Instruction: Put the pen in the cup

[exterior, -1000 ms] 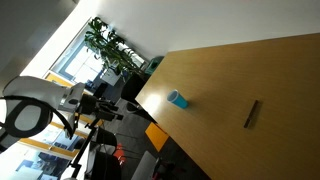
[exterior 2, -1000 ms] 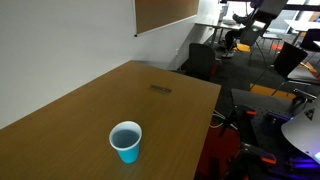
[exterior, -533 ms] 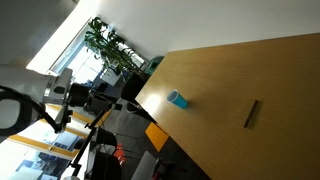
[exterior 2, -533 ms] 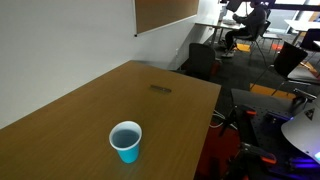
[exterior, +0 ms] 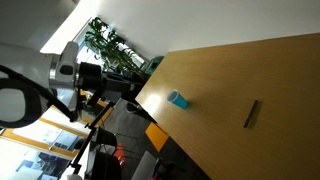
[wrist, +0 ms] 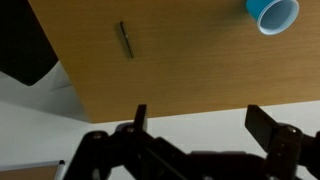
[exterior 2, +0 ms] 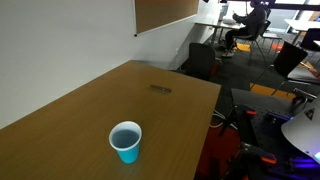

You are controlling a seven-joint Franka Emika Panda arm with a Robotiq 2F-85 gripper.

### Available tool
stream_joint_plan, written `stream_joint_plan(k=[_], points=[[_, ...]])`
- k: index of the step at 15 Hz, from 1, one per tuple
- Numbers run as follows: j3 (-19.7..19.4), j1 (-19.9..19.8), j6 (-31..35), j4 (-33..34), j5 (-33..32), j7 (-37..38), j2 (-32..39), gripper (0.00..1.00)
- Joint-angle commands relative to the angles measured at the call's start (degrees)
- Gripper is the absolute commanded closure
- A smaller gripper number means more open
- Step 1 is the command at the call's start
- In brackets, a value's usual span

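The pen [exterior: 252, 114] is a thin dark stick lying flat on the wooden table [exterior: 260, 75]; it also shows in an exterior view [exterior 2: 160, 89] near the table's far edge and in the wrist view [wrist: 125, 40]. The light blue cup [exterior: 177, 98] stands upright and empty [exterior 2: 126, 141], and is at the top right of the wrist view [wrist: 272, 14]. My gripper [wrist: 200, 122] is open and empty, off the table beyond its edge, far from both. My arm [exterior: 65, 82] is at the left, away from the table.
A potted plant [exterior: 110, 45] stands behind the table corner. Dark office chairs [exterior 2: 204, 60] and desks stand past the table's far edge. A brown board [exterior 2: 165, 12] hangs on the wall. The table edge [wrist: 150, 112] runs across the wrist view.
My arm has risen and swung at the left of the exterior view. The pen and the cup have not moved.
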Motion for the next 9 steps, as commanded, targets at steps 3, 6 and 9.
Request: stream_joint_plan(k=[3, 6, 9], points=[[-3.79, -1.92, 6.72, 6.72, -0.45, -4.41, 14.18, 0.0], [-5.59, -2.37, 8.51, 8.57, -0.33, -6.67, 19.1, 0.0], [-7.18, -2.73, 10.17, 9.65, 0.53, -8.43, 23.1, 0.0]])
